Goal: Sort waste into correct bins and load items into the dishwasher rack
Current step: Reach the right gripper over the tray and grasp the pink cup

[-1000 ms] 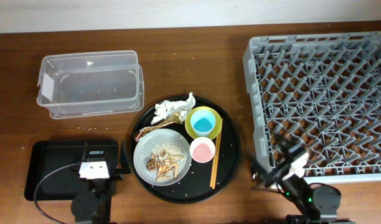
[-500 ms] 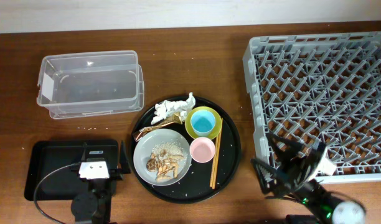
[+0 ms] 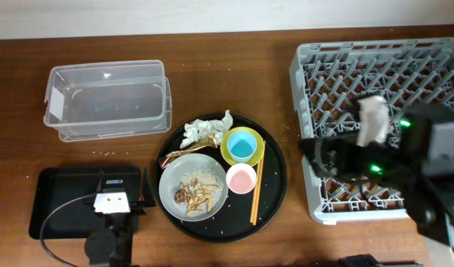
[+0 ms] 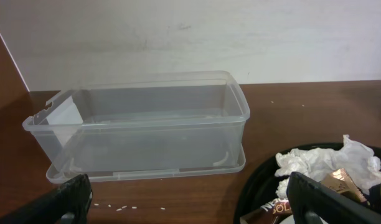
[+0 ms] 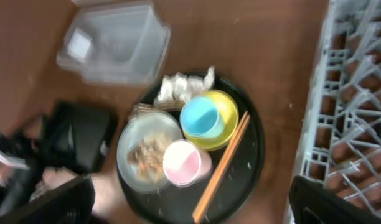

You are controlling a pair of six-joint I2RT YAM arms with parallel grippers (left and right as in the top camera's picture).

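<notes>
Rack [image 3: 346, 67] fills the right of the overhead frame. Right pincer [image 5: 190, 202] is blurred above its lower half, spread wide, holding nothing. Clear box [image 3: 107, 100] upper left. Round tray [image 3: 275, 189] centre. Black tray [image 3: 60, 200] lower left, left pincer [image 4: 190, 196] over its right end, wide, holding nothing. On the round tray:
- plate [image 3: 173, 178] with rice and scraps [image 3: 197, 194], lower left
- bowl [image 3: 228, 154] with blue cup [image 3: 242, 144] inside
- pink cup [image 3: 241, 179] just below the bowl
- 2 chopsticks [image 3: 256, 185] along the right
- tissue [image 3: 203, 127] and wrapper [image 3: 184, 153] at the top

From overhead we see the right arm [image 3: 394, 159] only as a dark blur hiding much of the near half of the dishwasher rack [image 3: 435, 67]. The right wrist view is soft throughout, so the scraps [image 5: 147, 158] on the grey plate [image 5: 125, 146] are a smear. The left wrist view cuts off the round black tray [image 4: 256, 180] at its right and near edges.
</notes>
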